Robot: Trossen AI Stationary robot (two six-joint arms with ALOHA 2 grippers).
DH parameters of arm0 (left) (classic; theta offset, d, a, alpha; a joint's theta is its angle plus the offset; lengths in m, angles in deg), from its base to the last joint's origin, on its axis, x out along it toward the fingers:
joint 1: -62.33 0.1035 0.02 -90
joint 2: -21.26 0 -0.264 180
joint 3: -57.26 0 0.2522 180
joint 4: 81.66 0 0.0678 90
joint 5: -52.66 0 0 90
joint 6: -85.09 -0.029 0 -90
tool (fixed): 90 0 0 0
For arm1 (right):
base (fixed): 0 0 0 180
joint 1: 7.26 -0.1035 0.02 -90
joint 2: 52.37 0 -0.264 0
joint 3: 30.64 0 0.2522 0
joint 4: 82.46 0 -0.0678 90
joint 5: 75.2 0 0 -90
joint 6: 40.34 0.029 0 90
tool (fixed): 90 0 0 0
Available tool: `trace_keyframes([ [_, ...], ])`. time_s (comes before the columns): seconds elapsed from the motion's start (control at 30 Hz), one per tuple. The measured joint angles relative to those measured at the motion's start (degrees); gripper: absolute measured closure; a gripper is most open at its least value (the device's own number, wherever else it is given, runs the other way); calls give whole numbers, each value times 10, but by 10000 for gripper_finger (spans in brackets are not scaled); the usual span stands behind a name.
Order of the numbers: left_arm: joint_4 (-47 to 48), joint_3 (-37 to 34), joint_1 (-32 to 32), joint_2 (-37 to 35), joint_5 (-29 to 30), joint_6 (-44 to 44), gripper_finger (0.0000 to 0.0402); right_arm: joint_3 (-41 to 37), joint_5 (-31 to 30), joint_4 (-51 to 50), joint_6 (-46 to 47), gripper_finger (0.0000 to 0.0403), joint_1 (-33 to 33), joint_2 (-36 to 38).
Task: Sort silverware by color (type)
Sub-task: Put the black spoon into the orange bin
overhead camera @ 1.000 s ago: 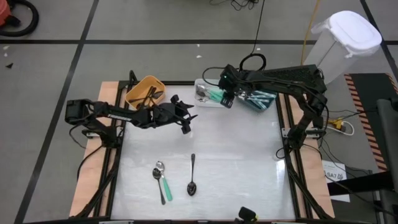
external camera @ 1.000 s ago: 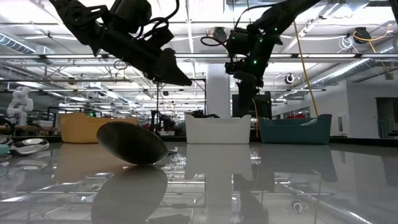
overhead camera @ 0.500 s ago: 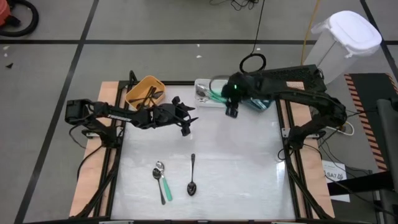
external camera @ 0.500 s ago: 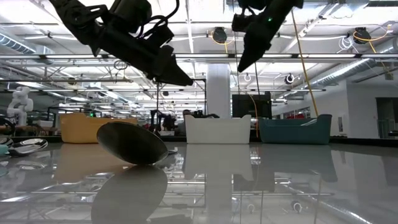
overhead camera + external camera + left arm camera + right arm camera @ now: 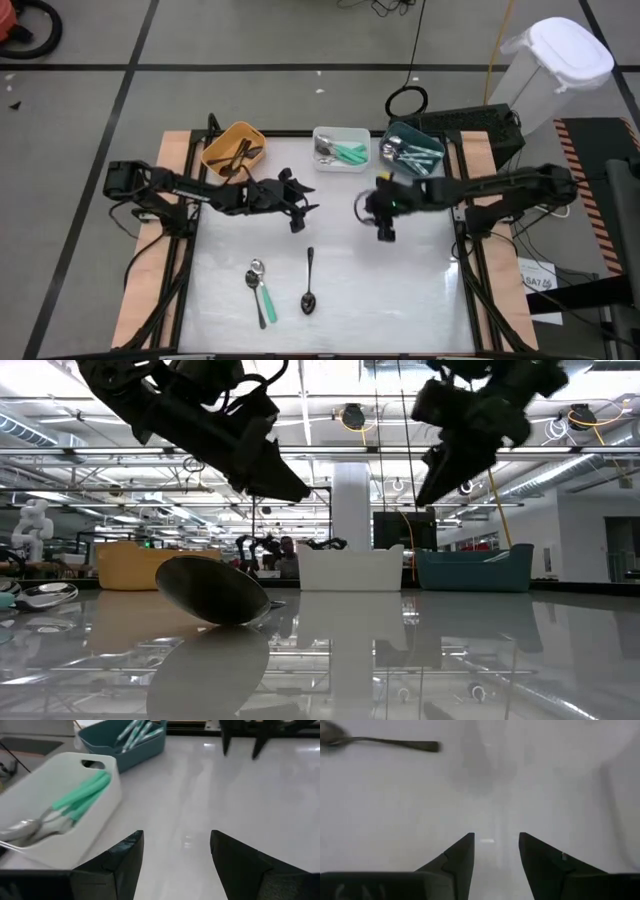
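Observation:
Three spoons lie flat on the white tabletop near its front edge: a mint-green-handled spoon (image 5: pixel 260 292), a black-handled spoon (image 5: pixel 308 280) beside it, and another black-handled spoon to their right, which also shows in the right wrist view (image 5: pixel 380 742). My left gripper (image 5: pixel 300 215) (image 5: pixel 175 837) hovers open over the table's middle left, above and beyond all three spoons. My right gripper (image 5: pixel 386 230) (image 5: pixel 496 837) hovers open over the middle right, with bare table between its fingers. At the far edge stand an orange bin (image 5: pixel 235 147), a white bin (image 5: pixel 340 148) holding green-handled spoons (image 5: pixel 80 800), and a teal bin (image 5: pixel 412 150).
A spoon bowl (image 5: pixel 210 590) looms close in the low view. Free tabletop lies between the bins and the three spoons and to the right of them. Dark frame rails (image 5: pixel 470 260) run along the table's left and right sides.
My right gripper has swung from above the white and teal bins at the far edge toward the near edge, out over the middle right of the table, staying about as high. My left gripper has edged a little toward the near edge. The spoons have not moved.

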Motion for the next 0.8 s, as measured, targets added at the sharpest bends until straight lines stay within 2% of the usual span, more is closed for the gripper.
trace_keyframes([
  [0.27,12,0,-82,0,-31,52,172,-107,0,183,56,255,-85,-6],
  [0.47,4,0,-149,0,-28,53,172,-113,1,226,93,255,-125,-16],
  [0.67,-8,0,-186,1,-24,62,172,-113,-4,264,122,255,-168,-16],
  [0.8,-4,0,-205,12,-23,40,172,-113,-36,309,123,255,-201,-22],
])
